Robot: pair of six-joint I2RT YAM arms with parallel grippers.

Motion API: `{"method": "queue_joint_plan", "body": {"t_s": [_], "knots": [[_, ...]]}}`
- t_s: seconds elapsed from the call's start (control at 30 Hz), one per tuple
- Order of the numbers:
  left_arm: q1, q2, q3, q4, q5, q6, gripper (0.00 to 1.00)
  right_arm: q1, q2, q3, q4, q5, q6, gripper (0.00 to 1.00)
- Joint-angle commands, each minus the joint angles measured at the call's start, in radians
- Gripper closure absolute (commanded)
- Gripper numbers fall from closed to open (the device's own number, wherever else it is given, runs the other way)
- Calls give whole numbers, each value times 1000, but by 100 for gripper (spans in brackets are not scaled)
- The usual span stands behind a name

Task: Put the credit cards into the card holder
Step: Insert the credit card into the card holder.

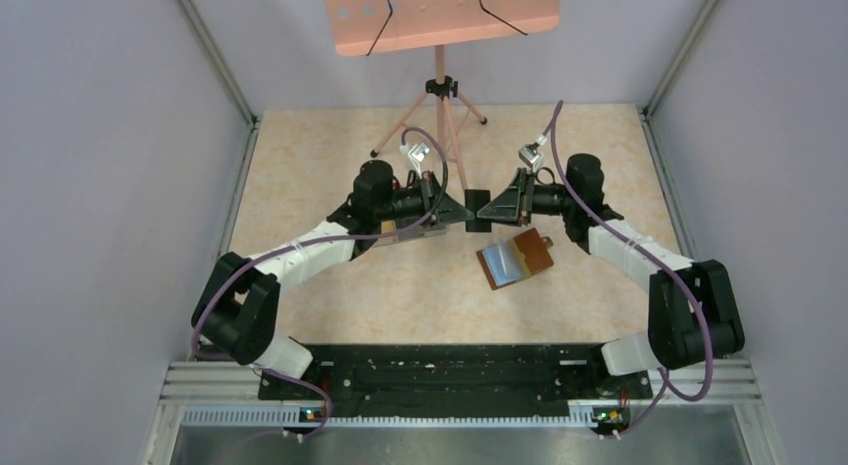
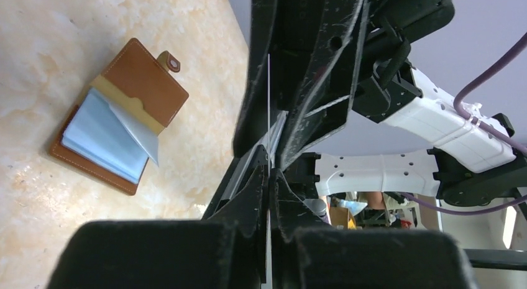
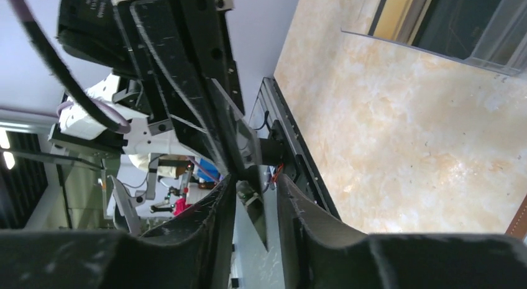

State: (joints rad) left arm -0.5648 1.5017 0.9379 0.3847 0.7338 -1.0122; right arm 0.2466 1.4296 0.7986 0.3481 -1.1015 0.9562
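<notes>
Nearest the lens in the left wrist view, the left gripper [image 2: 269, 171] had its jaws clenched flat on a credit card [image 3: 247, 149], which showed edge-on as a thin pale line running straight out past their tips. Directly opposite, tip to tip, the right gripper [image 3: 255, 189] faced it with its jaws parted, one on each side of the card's free end. A clear gap showed between them, and whether either one touched the card could not be told. Both pairs of jaws hung in the air above the marbled beige surface [image 1: 330, 285], lying roughly level and pointing at each other. The card holder [image 2: 118, 118] lay open on the surface below the meeting jaws and a little toward the right arm's side, apart from both. Its brown leather cover was spread flat, its snap tab [image 2: 169, 61] stuck out at one corner, and its clear sleeves [image 2: 102, 130] were fanned upward. The card's colour could not be made out. Beyond the jaws, on the far side, stood a tripod stand [image 1: 440, 90] carrying a pink board [image 1: 440, 15].
</notes>
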Motion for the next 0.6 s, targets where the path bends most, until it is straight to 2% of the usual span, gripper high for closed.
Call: {"method": "queue_joint_plan", "body": {"t_s": [0.0,0.1,0.2,0.3,0.4,0.47,0.57], "knots": [[-29,-42,-38,112,-9,-45,100,3,-72,-19,132,-19,56,73],[-49,-39,-48,119,-16,-52,100,3,-77,-44,137,-17,55,77],[-64,-41,-68,120,-39,-56,97,2,-77,-55,146,-23,54,100],[-67,-39,-86,112,-57,-63,82,0,-74,-31,46,-19,-32,100],[-67,-38,-91,40,-91,-50,68,-9,-62,21,-156,20,-175,100],[-66,-16,-65,-61,-117,-22,63,-24,-48,56,-320,66,-270,100],[-67,52,36,-323,-169,50,61,-35,-19,111,-551,180,-416,100]]}}
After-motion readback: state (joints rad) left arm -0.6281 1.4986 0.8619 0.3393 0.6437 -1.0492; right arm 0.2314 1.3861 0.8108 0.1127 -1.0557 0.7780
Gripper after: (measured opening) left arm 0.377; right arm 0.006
